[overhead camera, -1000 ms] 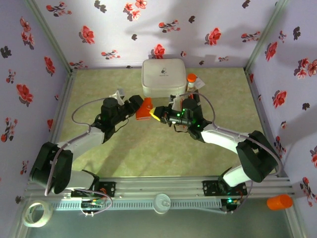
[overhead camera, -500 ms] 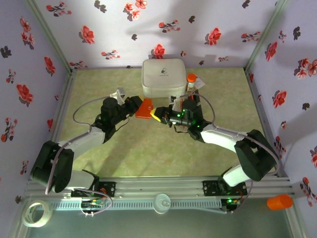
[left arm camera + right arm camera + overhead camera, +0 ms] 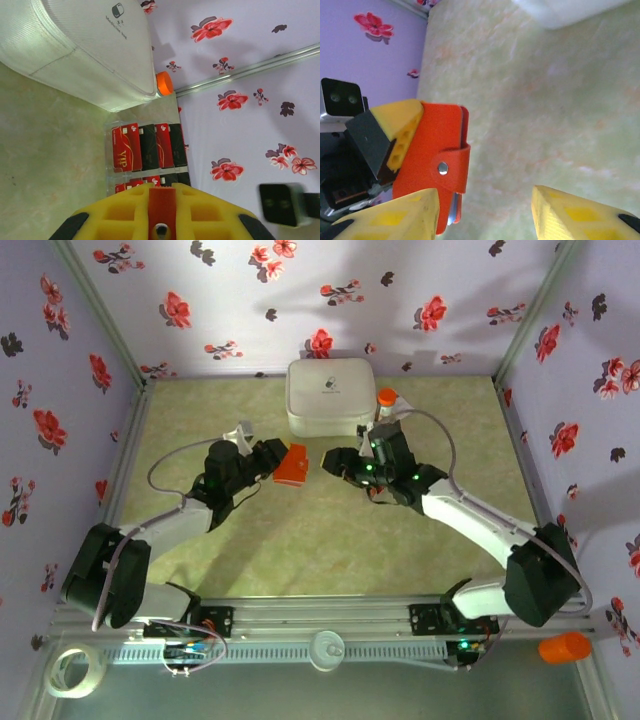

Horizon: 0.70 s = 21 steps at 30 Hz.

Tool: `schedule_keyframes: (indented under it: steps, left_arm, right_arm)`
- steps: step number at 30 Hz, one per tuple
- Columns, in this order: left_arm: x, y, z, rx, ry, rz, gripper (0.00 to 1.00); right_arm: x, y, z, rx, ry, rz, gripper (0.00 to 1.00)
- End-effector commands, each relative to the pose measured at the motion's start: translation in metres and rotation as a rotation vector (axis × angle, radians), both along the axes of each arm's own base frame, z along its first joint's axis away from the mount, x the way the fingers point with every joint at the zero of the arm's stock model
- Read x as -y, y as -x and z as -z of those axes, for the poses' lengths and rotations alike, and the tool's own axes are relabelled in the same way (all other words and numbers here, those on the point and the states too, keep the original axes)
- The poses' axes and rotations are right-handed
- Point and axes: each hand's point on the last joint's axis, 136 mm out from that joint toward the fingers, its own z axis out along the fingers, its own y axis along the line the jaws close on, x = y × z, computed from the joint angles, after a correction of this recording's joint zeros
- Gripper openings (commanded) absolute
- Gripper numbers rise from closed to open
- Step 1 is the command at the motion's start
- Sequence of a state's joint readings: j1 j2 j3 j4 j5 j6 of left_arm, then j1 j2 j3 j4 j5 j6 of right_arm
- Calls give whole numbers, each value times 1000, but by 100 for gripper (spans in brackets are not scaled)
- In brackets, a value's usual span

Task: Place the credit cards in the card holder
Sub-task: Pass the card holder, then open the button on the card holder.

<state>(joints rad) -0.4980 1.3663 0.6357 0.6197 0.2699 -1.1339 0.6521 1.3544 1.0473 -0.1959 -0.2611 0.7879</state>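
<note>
The card holder [image 3: 293, 465], an orange wallet closed with its snap strap, hangs just above the table's middle with my left gripper [image 3: 277, 462] shut on its left edge. In the left wrist view the yellow fingers [image 3: 115, 212] clamp the card holder's thin edge [image 3: 162, 207]. Past them, red and black credit cards [image 3: 145, 147] stand in rows in a clear rack. My right gripper [image 3: 335, 466] stands open just right of the card holder, apart from it. In the right wrist view the card holder [image 3: 432, 150] sits beside the left fingertip of my right gripper [image 3: 485, 215], with nothing between its jaws.
A large white rounded case [image 3: 330, 395] stands at the back centre, an orange-capped bottle [image 3: 385, 397] to its right. Flowered walls close in the table on three sides. A tape roll [image 3: 75, 668] and an orange cylinder [image 3: 565, 647] lie beyond the front rail.
My left gripper has shut on the card holder. My right gripper has opened, let go of the card holder and drawn back to the right.
</note>
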Motion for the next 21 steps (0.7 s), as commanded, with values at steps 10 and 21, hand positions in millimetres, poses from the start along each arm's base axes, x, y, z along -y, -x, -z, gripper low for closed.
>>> schedule_keyframes:
  steps: [10,21]
  left_arm:
    - [5,2,1,24,-26,-11,0]
    - [7,3,-3,30,-24,-19,0]
  right_arm:
    - [-48,-1,23,72,355,-139,60]
    - [-35,-15,67,57,525,-67,53]
